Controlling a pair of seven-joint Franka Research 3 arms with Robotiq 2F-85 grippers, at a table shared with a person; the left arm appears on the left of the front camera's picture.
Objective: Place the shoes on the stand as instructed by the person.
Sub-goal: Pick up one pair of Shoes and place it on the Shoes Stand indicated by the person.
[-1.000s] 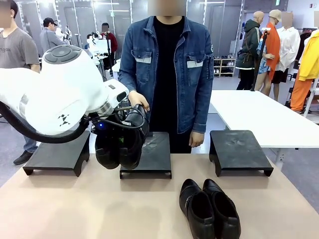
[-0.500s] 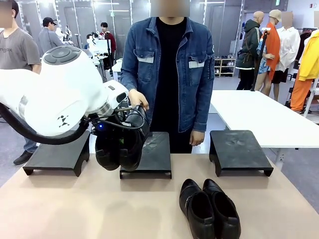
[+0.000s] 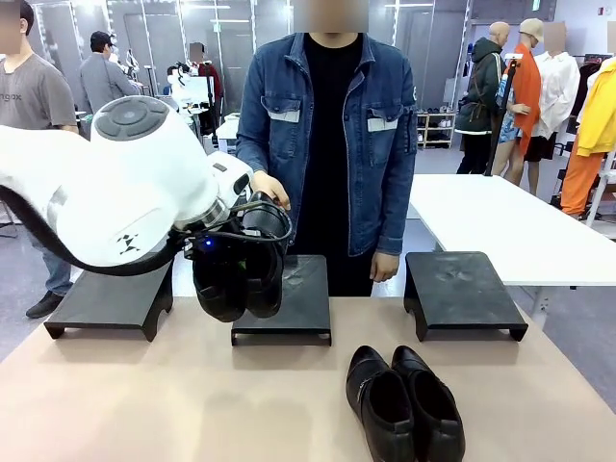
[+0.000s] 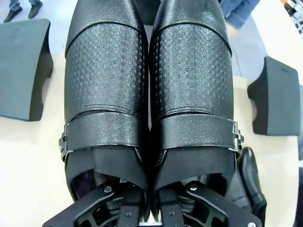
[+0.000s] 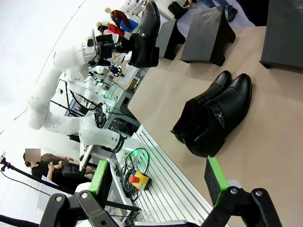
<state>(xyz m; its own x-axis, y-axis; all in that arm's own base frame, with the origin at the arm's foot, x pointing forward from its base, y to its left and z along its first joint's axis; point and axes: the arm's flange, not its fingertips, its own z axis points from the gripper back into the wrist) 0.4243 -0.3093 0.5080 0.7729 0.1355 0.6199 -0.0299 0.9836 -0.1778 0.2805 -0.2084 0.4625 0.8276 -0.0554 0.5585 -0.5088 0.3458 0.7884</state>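
Observation:
My left gripper (image 3: 248, 231) is shut on one pair of glossy black shoes (image 3: 238, 277), which hangs with its toes toward the person above the left front edge of the middle stand (image 3: 294, 306). In the left wrist view the fingers (image 4: 120, 208) pinch the two shoes' (image 4: 149, 94) inner walls together. The second pair of shoes (image 3: 404, 402) lies on the table near the front, right of centre. The person (image 3: 327, 144) in a denim jacket stands behind the middle stand, one hand (image 3: 269, 189) close to my left wrist. My right gripper (image 5: 156, 177) is open, held high, well away from the lying pair (image 5: 213, 116).
Three low black stands sit in a row across the table: the left stand (image 3: 111, 300), the middle one, and the right stand (image 3: 462, 289). A white table (image 3: 500, 226) stands behind on the right. Other people stand far back.
The left arm has carried the held pair slightly to the right, toward the middle stand. The person's hand and the lying pair stay put.

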